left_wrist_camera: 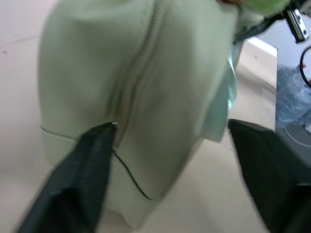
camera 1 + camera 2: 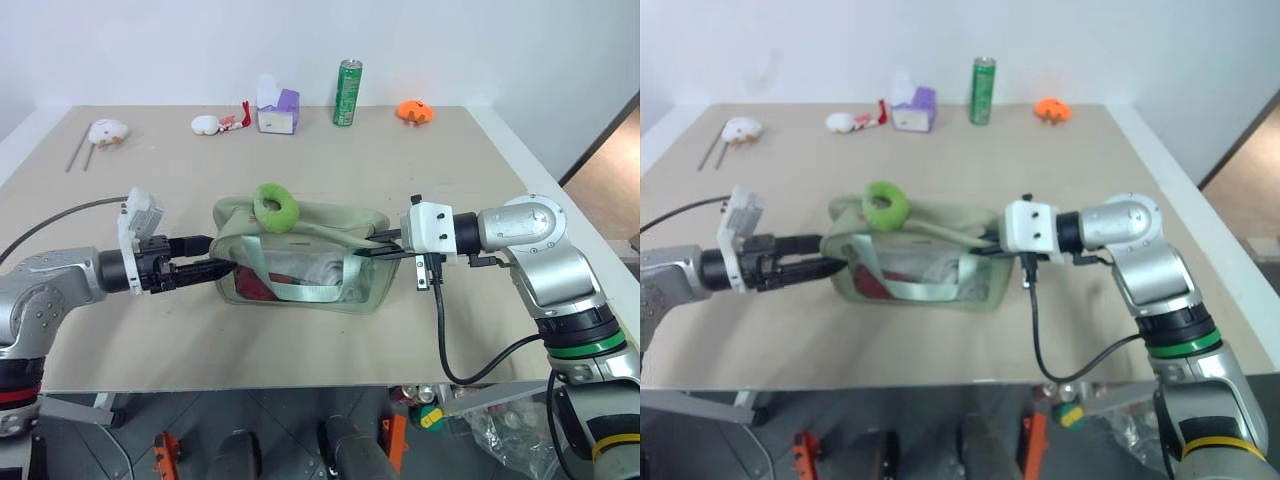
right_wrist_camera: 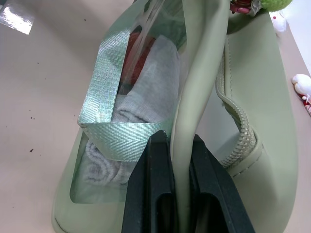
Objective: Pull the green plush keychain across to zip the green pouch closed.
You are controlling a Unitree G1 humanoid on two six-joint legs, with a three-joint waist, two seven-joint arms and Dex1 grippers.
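Right wrist: right gripper (image 3: 178, 187) clamps green pouch (image 3: 262, 97) edge — seemingly.

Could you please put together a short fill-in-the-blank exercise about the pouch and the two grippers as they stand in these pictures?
1. The right gripper is shut on the ____ end of the green pouch.
2. The green plush keychain lies on ____ of the pouch.
3. The left gripper has its fingers on either side of the pouch's ____ end.
4. The tall green can stands at the table's ____ edge.

Missing words: right; top; left; far
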